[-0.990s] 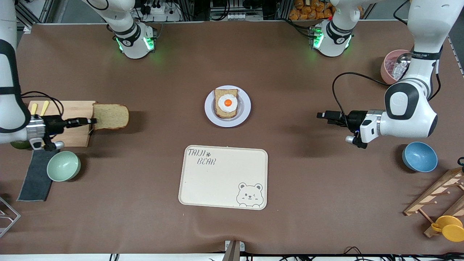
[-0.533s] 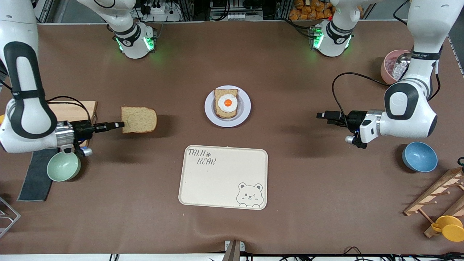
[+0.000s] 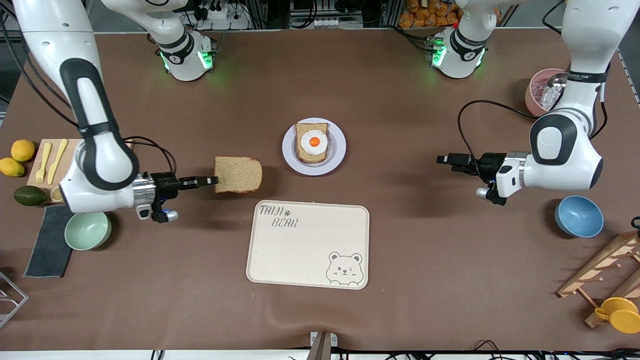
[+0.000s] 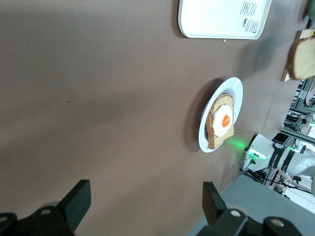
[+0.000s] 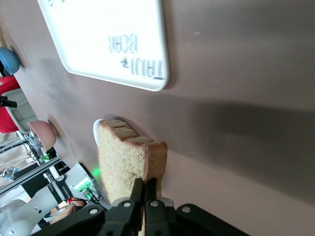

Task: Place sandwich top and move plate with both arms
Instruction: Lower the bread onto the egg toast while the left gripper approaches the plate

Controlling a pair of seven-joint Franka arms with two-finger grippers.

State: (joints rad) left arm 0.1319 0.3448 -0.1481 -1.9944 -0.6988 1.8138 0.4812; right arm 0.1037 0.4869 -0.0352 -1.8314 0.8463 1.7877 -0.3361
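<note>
Right claw [image 3: 209, 181] is clamped on the sandwich top [image 3: 238, 174], up over the counter [image 3: 400, 240] beside the plate [image 3: 314, 146], which holds egg-topped bread [image 3: 312, 142]. Left claw [image 3: 442, 159] waits wide open, empty, toward the plate's other end.

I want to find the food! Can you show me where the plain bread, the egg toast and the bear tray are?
sandwich top [image 3: 239, 174]: front view, middle of the slice's face.
egg toast [image 3: 313, 142]: front view, on the yolk.
bear tray [image 3: 300, 250]: front view, bare middle of the tray.
</note>
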